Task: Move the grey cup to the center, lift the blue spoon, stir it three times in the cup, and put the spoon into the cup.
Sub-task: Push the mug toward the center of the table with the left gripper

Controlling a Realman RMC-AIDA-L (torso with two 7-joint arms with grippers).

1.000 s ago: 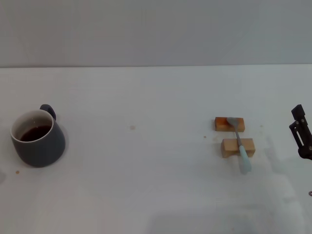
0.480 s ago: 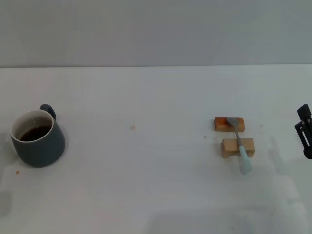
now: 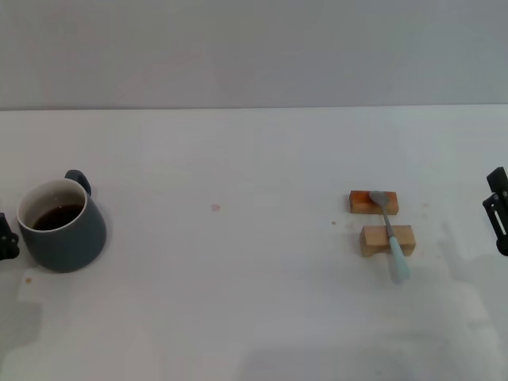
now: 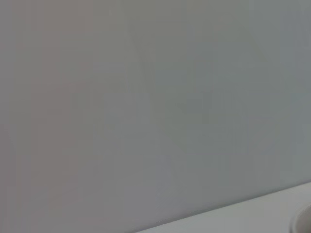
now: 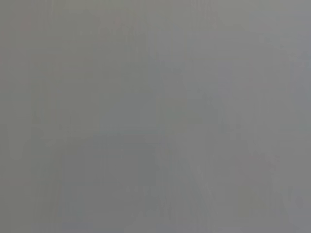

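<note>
The grey cup point(image 3: 62, 226) stands upright at the far left of the white table point(image 3: 238, 278) in the head view, dark liquid inside, handle toward the back. The blue spoon point(image 3: 390, 236) lies across two tan wooden blocks point(image 3: 386, 240) at the right, metal bowl on the farther block, pale handle toward the front. My left gripper point(image 3: 6, 236) shows only as a dark tip at the left edge, just left of the cup. My right gripper point(image 3: 498, 221) is at the right edge, well right of the spoon. The left wrist view catches a sliver of the cup's rim point(image 4: 305, 223).
A small reddish speck point(image 3: 215, 208) marks the table between cup and blocks. A brown speck point(image 3: 28, 279) lies in front of the cup. The right wrist view shows only blank grey wall.
My left gripper has come into view at the left edge beside the cup. My right gripper has barely moved at the right edge. Cup and spoon have not moved.
</note>
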